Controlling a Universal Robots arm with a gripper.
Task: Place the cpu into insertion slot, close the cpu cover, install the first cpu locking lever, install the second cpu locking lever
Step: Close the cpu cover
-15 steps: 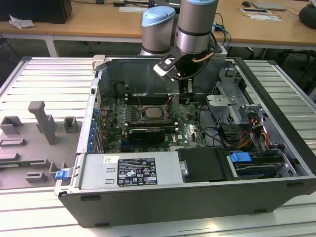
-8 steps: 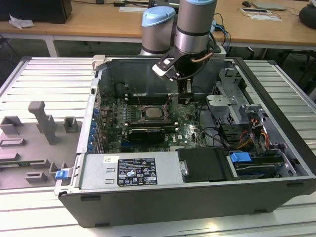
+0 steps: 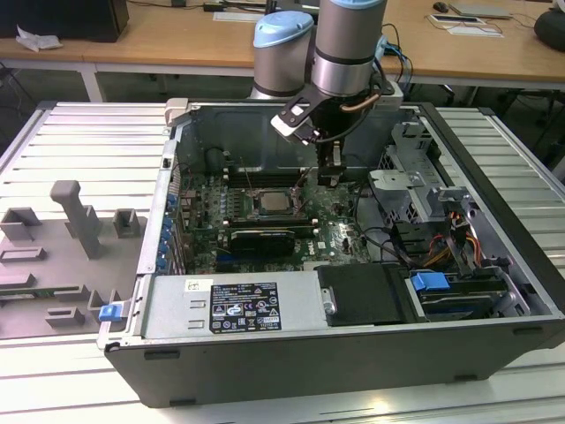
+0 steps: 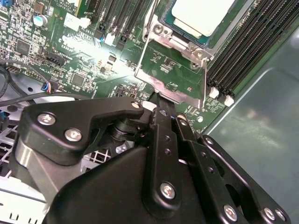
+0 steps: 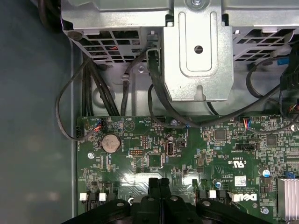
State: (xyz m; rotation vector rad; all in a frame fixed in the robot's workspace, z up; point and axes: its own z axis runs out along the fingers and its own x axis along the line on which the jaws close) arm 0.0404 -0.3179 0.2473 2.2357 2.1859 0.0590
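gripper [image 4: 158, 105] fingers pressed together, holding nothing; tips at the free edge of the open cpu cover [image 4: 174, 91]; cpu [image 4: 201, 16] seated just beyond.

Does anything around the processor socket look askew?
The thin silver metal frame cover stands tilted up, not flat over the pale silver-grey square cpu; the black gripper is near its free edge.

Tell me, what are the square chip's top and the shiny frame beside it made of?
The top of the cpu looks like metal, pale silver-grey with a dull sheen. The cpu cover looks like thin sheet metal, maybe steel: bright, shiny, with crisp cut edges.
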